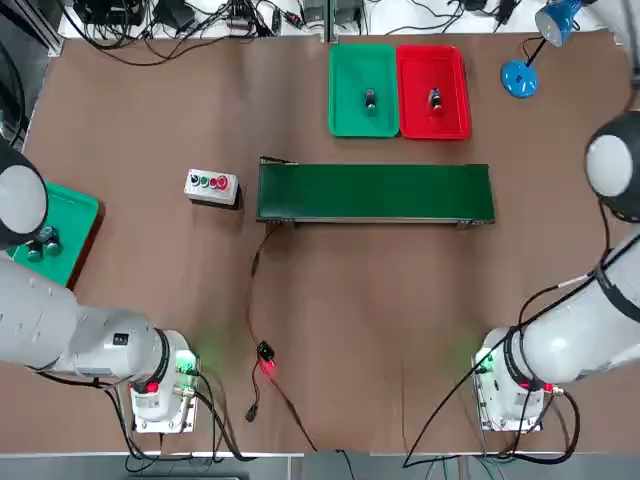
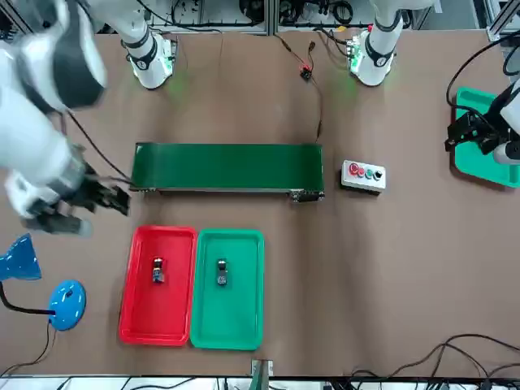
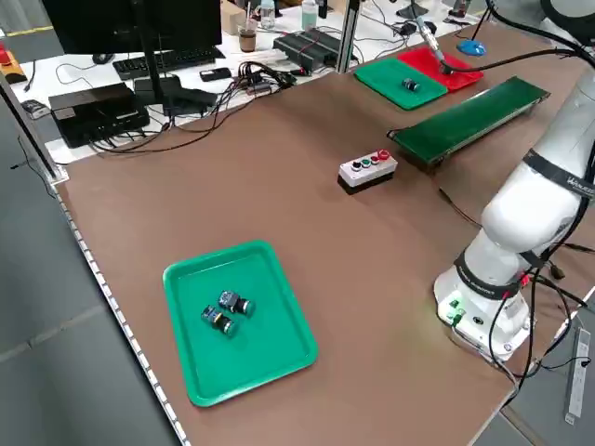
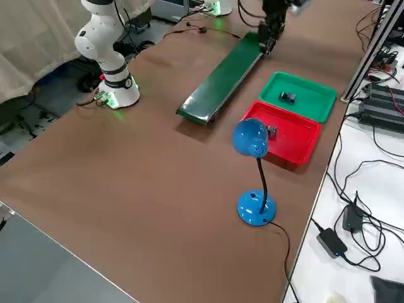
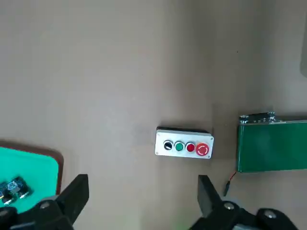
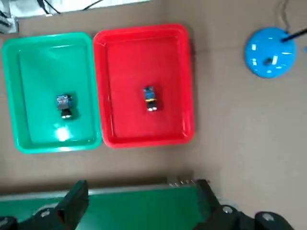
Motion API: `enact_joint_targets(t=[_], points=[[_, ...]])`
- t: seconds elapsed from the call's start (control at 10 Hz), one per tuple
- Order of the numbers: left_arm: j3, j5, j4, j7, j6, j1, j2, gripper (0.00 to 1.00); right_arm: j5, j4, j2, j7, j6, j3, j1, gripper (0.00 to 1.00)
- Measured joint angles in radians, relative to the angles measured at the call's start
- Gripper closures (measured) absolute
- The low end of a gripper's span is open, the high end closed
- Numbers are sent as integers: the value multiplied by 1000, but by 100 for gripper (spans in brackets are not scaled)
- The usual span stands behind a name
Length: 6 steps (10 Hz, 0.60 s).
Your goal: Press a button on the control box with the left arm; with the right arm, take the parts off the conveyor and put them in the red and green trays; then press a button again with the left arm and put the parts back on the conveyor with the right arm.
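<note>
The grey control box [image 1: 211,186] with its row of buttons stands just left of the dark green conveyor [image 1: 375,192], whose belt carries no parts. Behind the belt lie a green tray [image 1: 345,110] and a red tray [image 1: 455,115], each holding one small part [image 1: 370,99] [image 1: 434,98]. My left gripper [image 2: 466,135] hangs open high over the table's left side, with the control box [image 5: 184,143] ahead of its fingers. My right gripper [image 2: 114,199] hovers open near the conveyor's right end, above the belt [image 6: 134,206] and facing both trays.
A second green tray [image 1: 70,215] at the table's left edge holds two parts [image 3: 226,311]. A blue desk lamp [image 1: 520,77] stands right of the red tray. A cable with a lit red plug [image 1: 266,362] runs from the conveyor toward the front edge.
</note>
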Motion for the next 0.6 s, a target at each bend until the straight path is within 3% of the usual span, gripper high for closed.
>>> enact_joint_targets(t=[0.3,0.6], points=[[-1,0,0,0,0,0,0,0,9,-4,-141,-60,-106,0,-65,0],[-1,0,0,0,0,0,0,0,40,-11,-192,-190,-163,-1,-148,0]])
